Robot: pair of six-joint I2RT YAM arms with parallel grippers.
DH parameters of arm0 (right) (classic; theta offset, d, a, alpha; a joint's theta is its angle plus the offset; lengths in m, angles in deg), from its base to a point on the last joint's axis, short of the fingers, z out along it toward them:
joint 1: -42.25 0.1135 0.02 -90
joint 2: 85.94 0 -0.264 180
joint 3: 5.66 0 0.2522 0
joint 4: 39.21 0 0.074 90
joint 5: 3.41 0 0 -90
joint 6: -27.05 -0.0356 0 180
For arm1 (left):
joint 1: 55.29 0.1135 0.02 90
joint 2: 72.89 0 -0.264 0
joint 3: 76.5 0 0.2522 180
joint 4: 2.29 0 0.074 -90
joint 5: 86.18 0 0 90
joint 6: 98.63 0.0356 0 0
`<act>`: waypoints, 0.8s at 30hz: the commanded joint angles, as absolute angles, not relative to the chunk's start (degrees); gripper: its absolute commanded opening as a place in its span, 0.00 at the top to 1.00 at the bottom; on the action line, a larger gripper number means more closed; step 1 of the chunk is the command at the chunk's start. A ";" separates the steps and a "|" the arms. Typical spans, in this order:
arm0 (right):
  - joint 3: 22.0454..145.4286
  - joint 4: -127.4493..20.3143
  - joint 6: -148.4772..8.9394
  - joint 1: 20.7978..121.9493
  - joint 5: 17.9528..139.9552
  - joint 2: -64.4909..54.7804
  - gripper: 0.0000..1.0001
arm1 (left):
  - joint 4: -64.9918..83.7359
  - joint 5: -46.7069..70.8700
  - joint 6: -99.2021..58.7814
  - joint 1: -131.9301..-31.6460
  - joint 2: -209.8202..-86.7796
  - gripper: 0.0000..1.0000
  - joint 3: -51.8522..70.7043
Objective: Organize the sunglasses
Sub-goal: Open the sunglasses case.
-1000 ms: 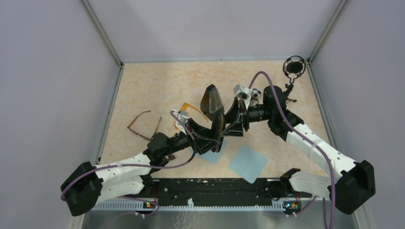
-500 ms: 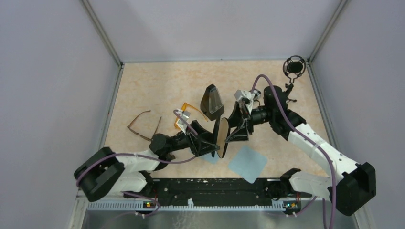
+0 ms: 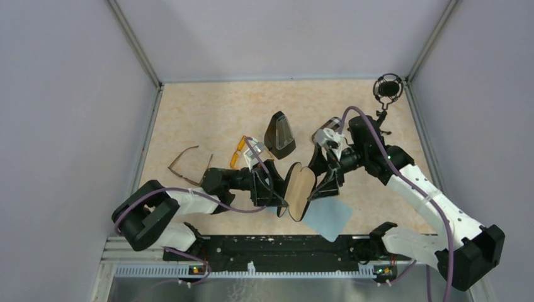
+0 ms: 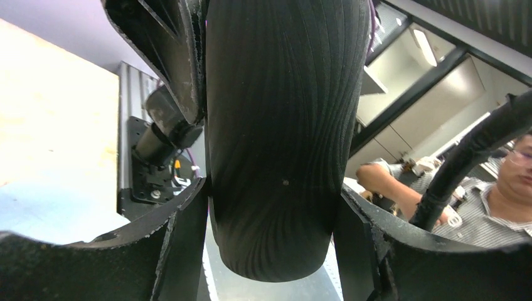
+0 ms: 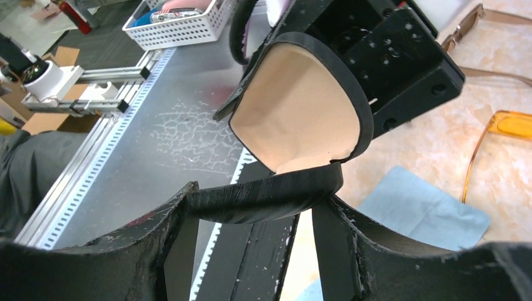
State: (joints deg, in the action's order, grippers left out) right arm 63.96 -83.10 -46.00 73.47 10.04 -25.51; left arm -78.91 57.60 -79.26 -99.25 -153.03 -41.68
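A black clamshell glasses case [image 3: 300, 190] with a tan lining hangs open between both grippers above the table's near middle. My left gripper [image 3: 276, 192] is shut on its ribbed black shell [image 4: 282, 125], one finger on each side. My right gripper [image 3: 329, 181] is shut on the rim of the other half [image 5: 270, 194], with the tan inside [image 5: 295, 119] facing its camera. The amber-lensed sunglasses [image 3: 242, 150] lie on the table behind the left gripper and also show in the right wrist view [image 5: 499, 128]. The slim brown sunglasses [image 3: 189, 167] lie open at the left.
A black triangular case [image 3: 280, 134] stands behind the grippers. Two blue cloths lie near the front, one [image 3: 327, 217] under the open case, one [image 3: 281, 209] partly hidden by the left gripper. A black round stand [image 3: 387, 88] sits in the back right corner. Walls close in on three sides.
Both grippers have carried the case toward the near edge. The case has turned and opened, so its tan lining now faces up. The left arm has turned its gripper.
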 commanded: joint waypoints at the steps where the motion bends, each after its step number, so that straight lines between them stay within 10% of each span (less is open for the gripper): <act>1: 64.55 -78.87 -35.18 77.40 -8.24 -28.98 1.00 | -91.25 53.42 -87.35 -98.30 -157.41 1.00 -36.58; 24: 66.47 -90.65 -16.32 73.99 9.69 -25.24 0.38 | -80.54 61.28 -85.88 -89.07 -152.61 1.00 -33.86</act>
